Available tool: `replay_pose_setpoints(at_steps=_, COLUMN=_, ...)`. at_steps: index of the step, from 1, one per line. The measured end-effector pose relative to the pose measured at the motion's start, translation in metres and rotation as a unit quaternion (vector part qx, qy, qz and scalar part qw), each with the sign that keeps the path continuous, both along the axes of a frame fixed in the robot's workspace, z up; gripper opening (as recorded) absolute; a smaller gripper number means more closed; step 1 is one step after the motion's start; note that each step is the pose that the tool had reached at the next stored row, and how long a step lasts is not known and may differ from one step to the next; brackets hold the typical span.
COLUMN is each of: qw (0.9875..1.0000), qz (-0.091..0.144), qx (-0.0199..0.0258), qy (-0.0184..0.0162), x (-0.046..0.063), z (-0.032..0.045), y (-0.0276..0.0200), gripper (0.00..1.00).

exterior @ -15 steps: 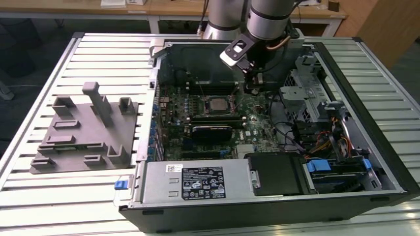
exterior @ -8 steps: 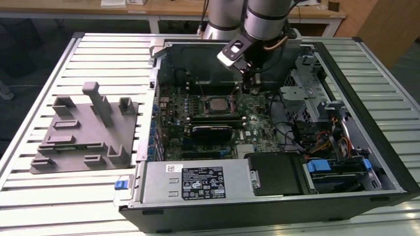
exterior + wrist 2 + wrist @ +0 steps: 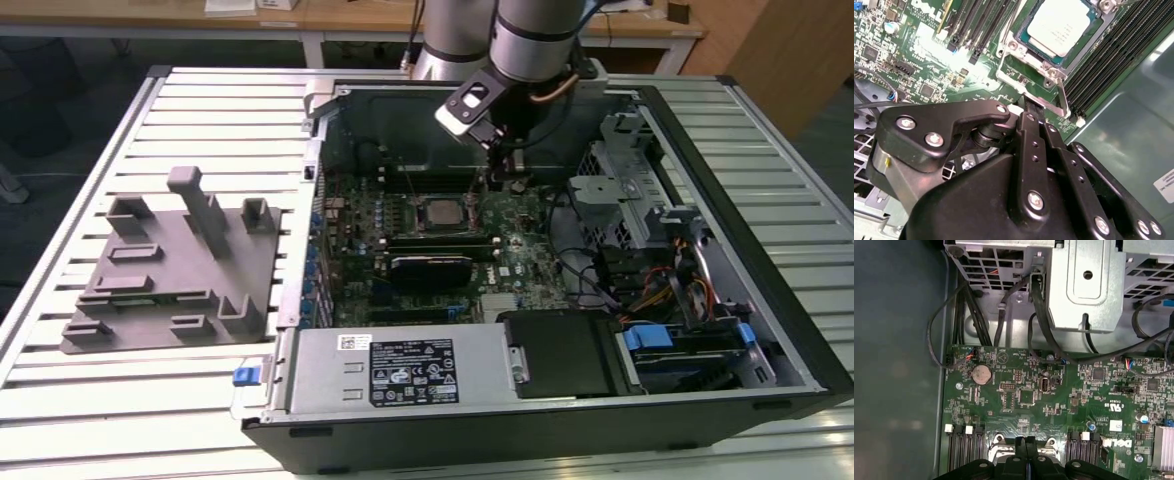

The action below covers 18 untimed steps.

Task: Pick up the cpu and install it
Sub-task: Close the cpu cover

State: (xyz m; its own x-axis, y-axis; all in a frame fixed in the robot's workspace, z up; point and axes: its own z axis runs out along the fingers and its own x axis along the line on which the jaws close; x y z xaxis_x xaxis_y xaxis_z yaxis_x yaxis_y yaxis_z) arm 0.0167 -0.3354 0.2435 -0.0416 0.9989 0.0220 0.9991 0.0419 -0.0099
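Observation:
The cpu (image 3: 441,212) lies flat in the motherboard socket inside the open computer case, its silver-grey top facing up. The second wrist view shows the cpu (image 3: 1060,25) seated within the metal socket frame (image 3: 1019,75). My gripper (image 3: 509,182) hangs over the board just to the exterior view's right of the socket. Its black fingers are pressed together with nothing between them, and the gripper (image 3: 1030,106) tip sits at the edge of the socket frame. In the first wrist view the gripper (image 3: 1026,442) points at the socket's edge between the memory slots.
A grey plastic fixture block (image 3: 174,265) stands on the slatted table at the exterior view's left. Inside the case are the power supply (image 3: 400,370), a metal drive cage (image 3: 627,190), loose black cables (image 3: 999,315) and memory slots (image 3: 1104,65) beside the socket.

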Motion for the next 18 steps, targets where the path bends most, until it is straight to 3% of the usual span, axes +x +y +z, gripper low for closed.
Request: replay_pose_setpoints(at_steps=18, qw=1.0000, qz=0.000, qx=0.0000, qy=0.0000, x=-0.014, z=-0.0015, y=0.0000, gripper=0.11)
